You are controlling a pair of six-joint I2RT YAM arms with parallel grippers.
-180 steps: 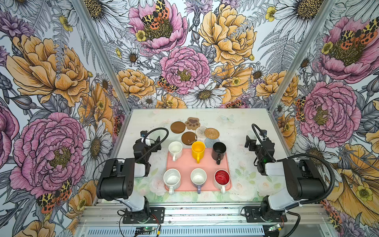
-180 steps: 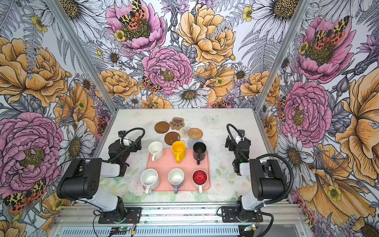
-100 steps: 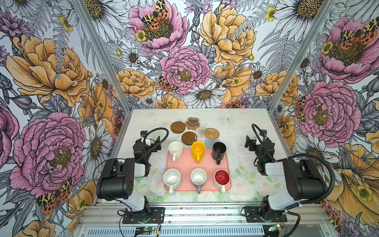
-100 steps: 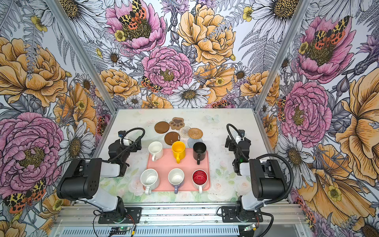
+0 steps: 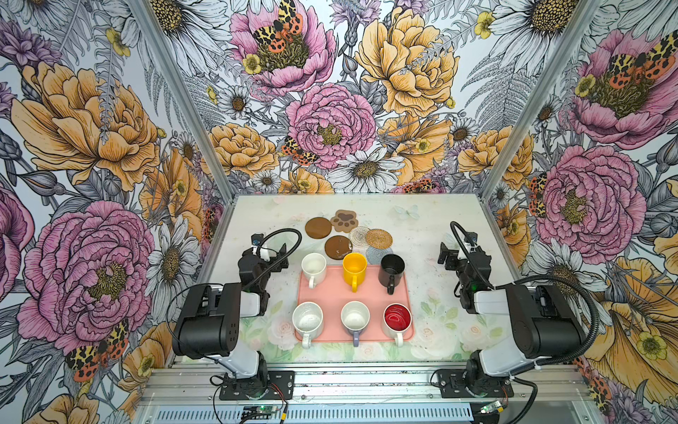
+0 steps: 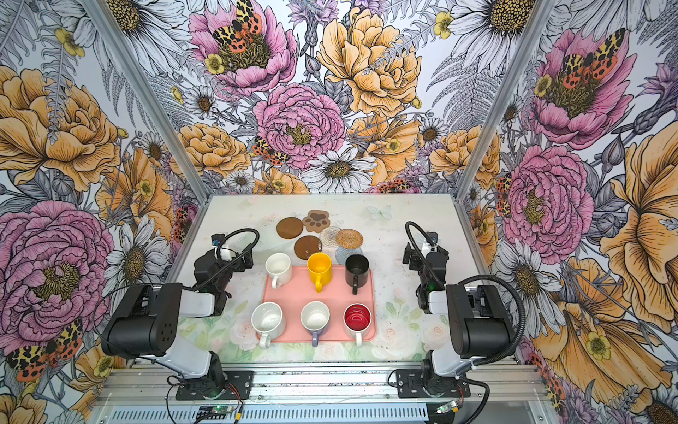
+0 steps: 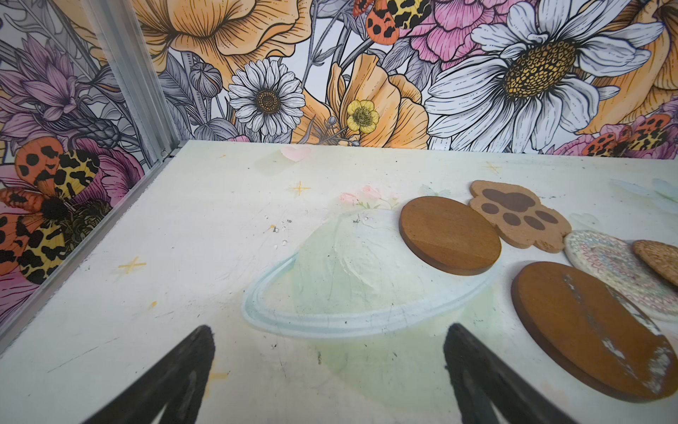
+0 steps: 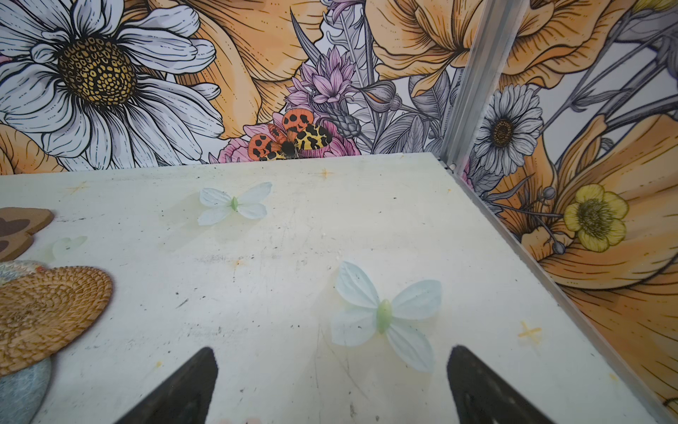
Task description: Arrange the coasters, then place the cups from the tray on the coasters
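Note:
Several cups stand on the pink tray [image 5: 332,293]: white [image 5: 313,265], yellow [image 5: 354,267] and black [image 5: 392,268] behind; speckled white [image 5: 307,320], lavender [image 5: 354,318] and red-inside [image 5: 397,318] in front. Beyond the tray the coasters cluster, some overlapping: two brown discs [image 5: 318,227] [image 5: 337,246], a paw [image 5: 344,220], a whitish patterned disc [image 5: 358,236], a rattan disc [image 5: 378,238] and a pale blue disc [image 5: 376,254]. My left gripper [image 7: 330,330] is open and empty left of the tray. My right gripper [image 8: 333,351] is open and empty to its right.
Flowered walls and aluminium posts [image 5: 216,205] close in the table on three sides. Bare tabletop [image 5: 422,227] lies between the coasters and the right wall, and behind the coasters to the back wall. Printed butterflies [image 8: 383,315] mark the surface under my right gripper.

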